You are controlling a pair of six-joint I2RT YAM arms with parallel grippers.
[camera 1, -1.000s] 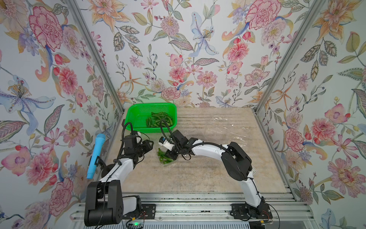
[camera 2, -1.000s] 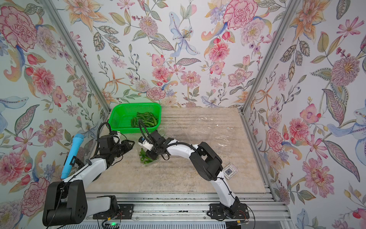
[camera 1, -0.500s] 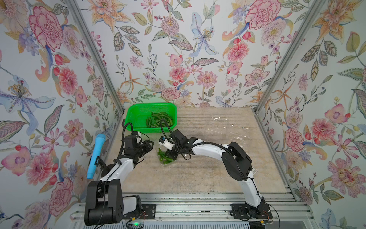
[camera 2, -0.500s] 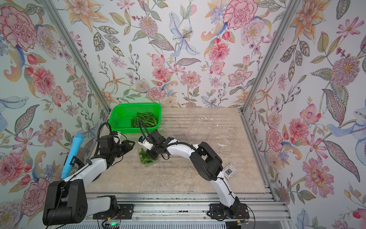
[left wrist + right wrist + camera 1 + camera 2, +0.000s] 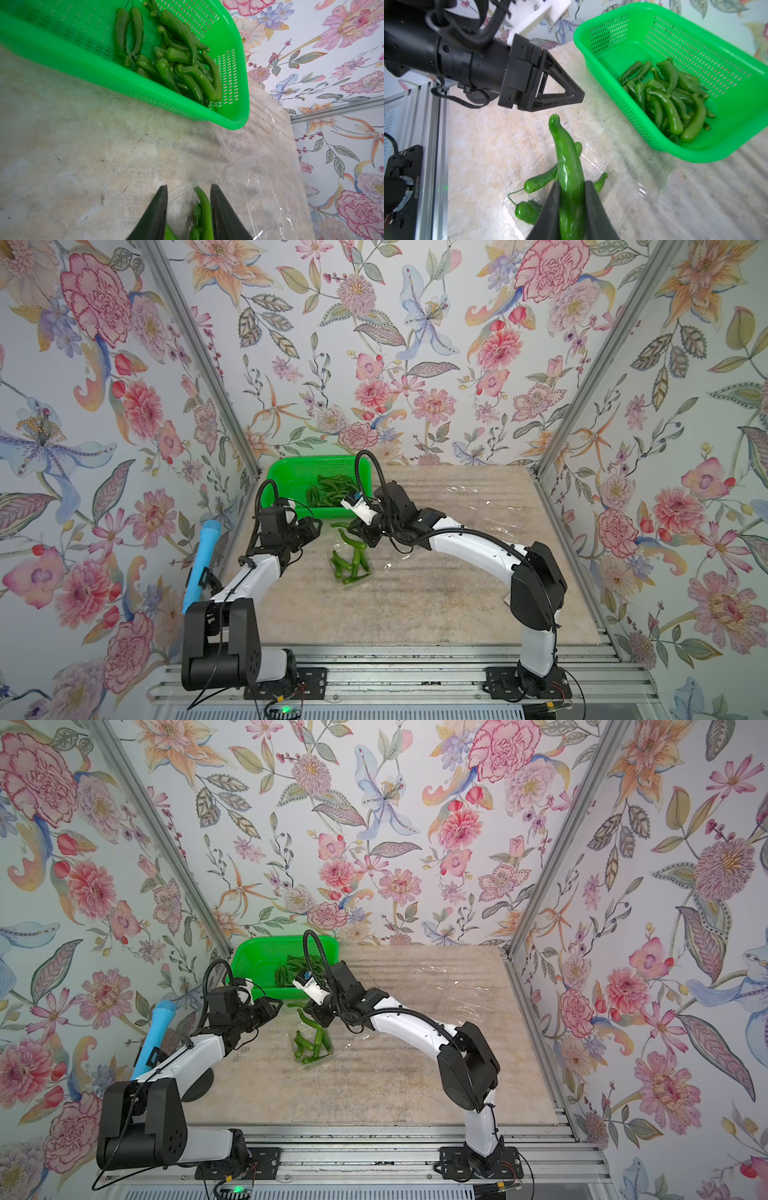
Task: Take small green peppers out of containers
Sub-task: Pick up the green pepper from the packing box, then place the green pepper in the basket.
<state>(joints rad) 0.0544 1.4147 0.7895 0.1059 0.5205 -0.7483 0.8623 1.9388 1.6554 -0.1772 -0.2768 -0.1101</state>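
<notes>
Right wrist cam: right claw (image 5: 572, 185) clamped on a long pepper (image 5: 564, 149), long axis pointing at left claw (image 5: 579, 96), jaws apart & empty. Green basket (image 5: 708, 154) sits just behind both, so short carry imo.

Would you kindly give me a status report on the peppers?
Right claw shut on a pepper, held above the clear container. Left claw open, empty, close to pepper's tip.
</notes>
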